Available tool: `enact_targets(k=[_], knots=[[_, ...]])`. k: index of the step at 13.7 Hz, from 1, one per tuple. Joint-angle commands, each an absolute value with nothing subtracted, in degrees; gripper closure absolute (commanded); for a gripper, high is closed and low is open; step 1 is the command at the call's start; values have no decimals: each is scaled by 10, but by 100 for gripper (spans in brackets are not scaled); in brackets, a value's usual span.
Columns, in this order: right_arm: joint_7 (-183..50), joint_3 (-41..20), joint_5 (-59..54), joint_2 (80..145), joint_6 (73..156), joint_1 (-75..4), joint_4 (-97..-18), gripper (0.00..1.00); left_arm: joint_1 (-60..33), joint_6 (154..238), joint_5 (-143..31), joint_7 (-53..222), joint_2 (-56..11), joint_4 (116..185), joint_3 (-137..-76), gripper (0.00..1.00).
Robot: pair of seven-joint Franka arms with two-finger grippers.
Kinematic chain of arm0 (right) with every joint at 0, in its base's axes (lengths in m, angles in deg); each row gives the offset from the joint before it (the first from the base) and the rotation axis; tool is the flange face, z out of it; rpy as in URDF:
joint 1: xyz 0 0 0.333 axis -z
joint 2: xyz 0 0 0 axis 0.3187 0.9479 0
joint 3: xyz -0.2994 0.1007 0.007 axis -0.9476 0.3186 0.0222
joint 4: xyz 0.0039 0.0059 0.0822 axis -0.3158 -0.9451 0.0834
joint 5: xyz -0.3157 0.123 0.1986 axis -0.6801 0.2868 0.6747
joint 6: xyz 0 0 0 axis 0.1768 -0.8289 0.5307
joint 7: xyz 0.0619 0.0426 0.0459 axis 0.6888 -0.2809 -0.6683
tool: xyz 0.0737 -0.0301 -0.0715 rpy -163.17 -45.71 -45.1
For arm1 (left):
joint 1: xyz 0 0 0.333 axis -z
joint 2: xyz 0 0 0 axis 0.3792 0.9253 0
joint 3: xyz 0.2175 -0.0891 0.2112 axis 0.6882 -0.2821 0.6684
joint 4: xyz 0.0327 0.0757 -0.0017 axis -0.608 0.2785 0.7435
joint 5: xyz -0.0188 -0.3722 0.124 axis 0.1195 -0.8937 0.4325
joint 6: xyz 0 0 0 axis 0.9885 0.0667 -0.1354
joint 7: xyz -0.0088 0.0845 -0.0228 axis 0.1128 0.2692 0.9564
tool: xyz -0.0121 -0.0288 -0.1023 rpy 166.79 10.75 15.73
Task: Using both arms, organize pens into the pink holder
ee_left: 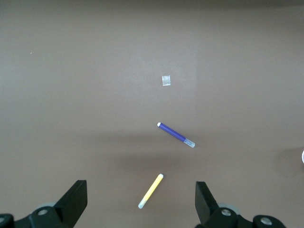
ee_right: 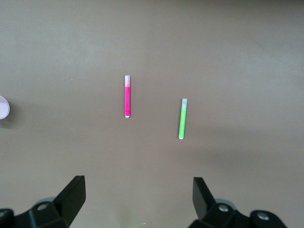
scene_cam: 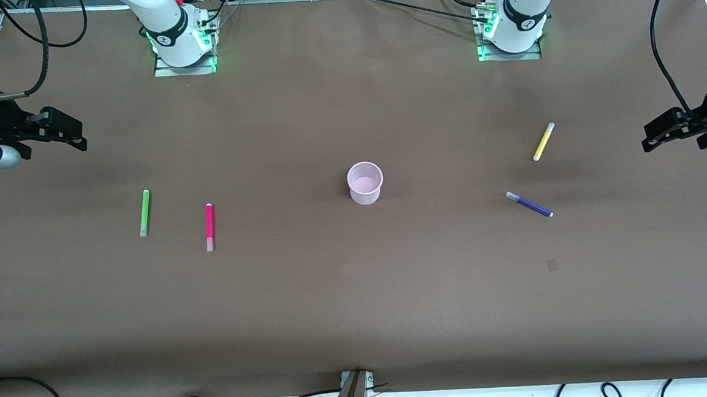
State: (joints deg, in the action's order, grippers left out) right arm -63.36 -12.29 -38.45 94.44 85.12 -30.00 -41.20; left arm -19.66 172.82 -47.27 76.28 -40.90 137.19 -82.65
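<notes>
The magenta pen (scene_cam: pixel 209 227) lies nearest the camera, beside the green pen (scene_cam: pixel 144 212) toward my right arm's end. The purple pen (scene_cam: pixel 529 204) and yellow pen (scene_cam: pixel 543 142) lie toward my left arm's end. Between them stands the pink holder (scene_cam: pixel 365 183), empty. Nothing is done yet; all four pens remain. My left gripper (ee_left: pixel 141 202) and right gripper (ee_right: pixel 138 200) hover wide open, holding nothing.

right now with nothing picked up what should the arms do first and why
Probably lower the left end effector toward the yellow pen: all four pens lie flat on the table, the pink cup stands empty, and the open fingers already frame that pen. The right end effector could take the green pen.
</notes>
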Motion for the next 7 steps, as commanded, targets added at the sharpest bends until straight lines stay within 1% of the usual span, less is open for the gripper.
enact_targets(k=[1,7], knots=[[-628,-125,-377,946,844,-302,-401,0,-201,1718,-480,755,-408,1362,-829,0],[-629,-125,-377,946,844,-302,-401,0,-201,1718,-481,758,-407,1362,-829,0]])
